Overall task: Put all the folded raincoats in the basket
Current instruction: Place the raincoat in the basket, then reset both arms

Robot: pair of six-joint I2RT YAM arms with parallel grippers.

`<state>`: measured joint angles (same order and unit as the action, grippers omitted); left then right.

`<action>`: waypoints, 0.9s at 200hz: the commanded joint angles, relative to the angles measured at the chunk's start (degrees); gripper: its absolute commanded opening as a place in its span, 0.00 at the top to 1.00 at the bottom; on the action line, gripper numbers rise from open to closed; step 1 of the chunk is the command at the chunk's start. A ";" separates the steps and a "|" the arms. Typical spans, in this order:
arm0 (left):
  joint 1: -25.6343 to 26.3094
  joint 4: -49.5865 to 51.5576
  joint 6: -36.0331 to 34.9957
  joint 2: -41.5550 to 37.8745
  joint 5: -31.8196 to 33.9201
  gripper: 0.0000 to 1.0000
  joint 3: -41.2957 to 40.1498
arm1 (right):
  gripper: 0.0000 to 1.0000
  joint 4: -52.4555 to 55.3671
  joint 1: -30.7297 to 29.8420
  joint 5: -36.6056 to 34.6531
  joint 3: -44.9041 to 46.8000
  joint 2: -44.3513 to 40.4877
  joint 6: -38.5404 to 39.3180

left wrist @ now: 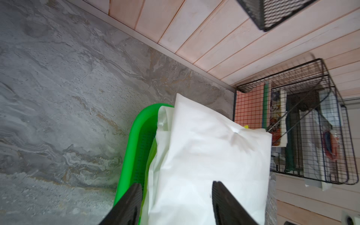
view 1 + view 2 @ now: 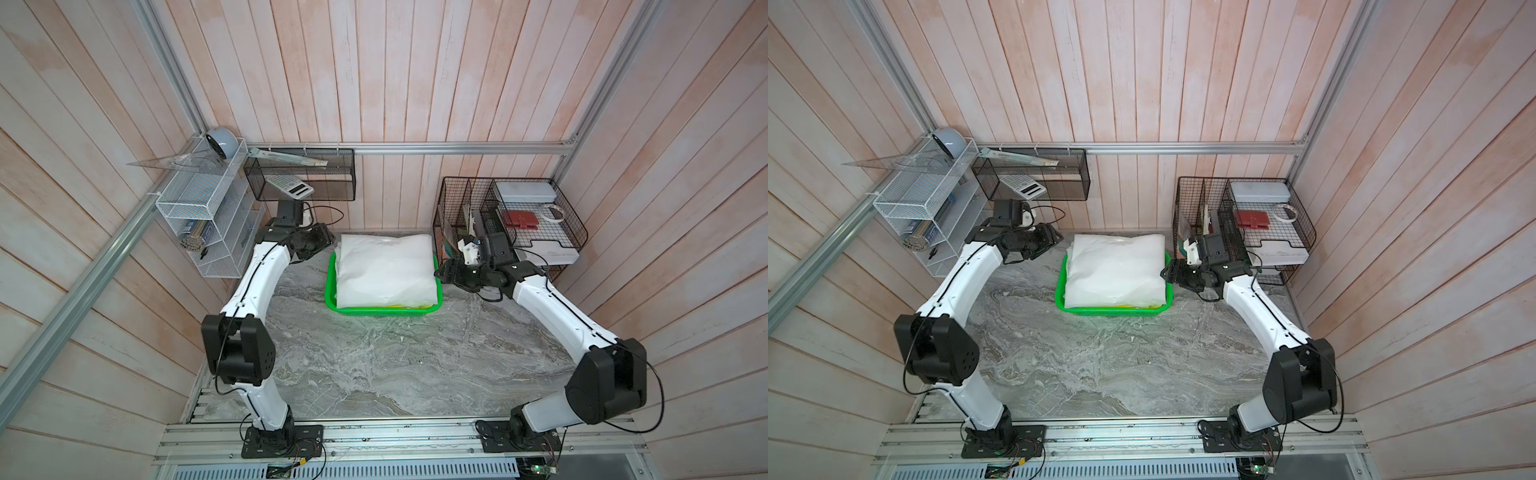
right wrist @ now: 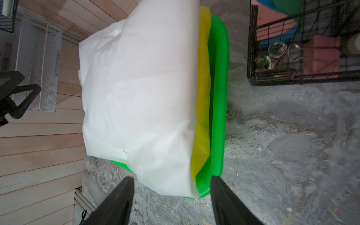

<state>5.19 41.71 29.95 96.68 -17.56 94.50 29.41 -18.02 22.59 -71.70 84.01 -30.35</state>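
The folded white raincoat (image 2: 386, 270) lies in the green basket (image 2: 382, 312), which stands at the far middle of the grey marbled table (image 2: 374, 374). It bulges above the rim and overhangs the far edge, with a yellow layer (image 3: 202, 97) showing beneath it along the near side. The left gripper (image 1: 176, 187) hovers just beside the raincoat's far left corner and the right gripper (image 3: 172, 179) just beside the basket's right side, each with its jaws spread apart and clamped on nothing.

Twin overhead views; wrist views close on basket (image 1: 130, 148) from opposite sides.
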 commanded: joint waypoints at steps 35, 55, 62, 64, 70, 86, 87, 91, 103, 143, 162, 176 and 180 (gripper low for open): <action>1.27 -14.40 4.74 -20.38 -8.23 0.49 -25.95 | 0.65 -5.00 -3.65 8.76 0.75 -1.03 0.66; 1.70 -16.89 7.02 -27.52 -6.15 0.55 -34.95 | 0.68 -4.87 -5.53 5.45 3.40 -3.19 0.77; 1.95 -18.54 7.18 -31.12 -4.23 0.55 -38.97 | 0.68 -6.12 -6.11 3.70 5.88 -5.07 1.31; 2.04 -19.31 7.10 -32.28 -3.64 0.55 -39.99 | 0.67 -6.89 -6.18 3.19 6.71 -5.80 1.51; 2.39 -21.19 6.84 -36.18 -0.99 0.55 -43.74 | 0.62 -9.42 -6.48 2.06 9.84 -8.14 2.14; 3.39 -22.89 7.40 -47.69 9.13 0.48 -51.78 | 0.48 -17.10 -6.45 -5.84 19.39 -15.98 2.43; 3.41 -22.85 7.44 -48.41 9.79 0.47 -52.18 | 0.48 -17.50 -6.43 -6.52 20.14 -16.64 2.50; 3.50 -22.70 7.75 -51.12 11.97 0.44 -53.87 | 0.45 -19.28 -6.50 -9.04 22.55 -18.78 3.19; 3.58 -20.81 8.20 -57.45 19.75 0.35 -57.64 | 0.40 -24.33 -6.19 -16.39 28.73 -24.93 4.92; 3.59 -19.22 3.87 -62.81 34.01 0.25 -63.53 | 0.31 -32.83 -5.53 -37.77 44.70 -41.68 12.85; 3.69 -23.68 -0.20 -61.57 38.38 0.25 -65.69 | 0.25 -34.31 -4.99 -51.49 49.81 -45.96 15.67; 3.82 -29.92 -4.21 -61.31 41.53 0.24 -68.88 | 0.24 -33.74 -2.80 -56.74 51.92 -47.06 16.43; 3.86 -31.67 -5.68 -61.45 42.36 0.24 -69.75 | 0.24 -33.75 -2.08 -57.51 52.41 -47.21 16.46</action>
<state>8.71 19.70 32.32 35.24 14.98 28.71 -0.67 -22.90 -17.39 -22.15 38.28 -18.15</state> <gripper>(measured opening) 0.754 0.754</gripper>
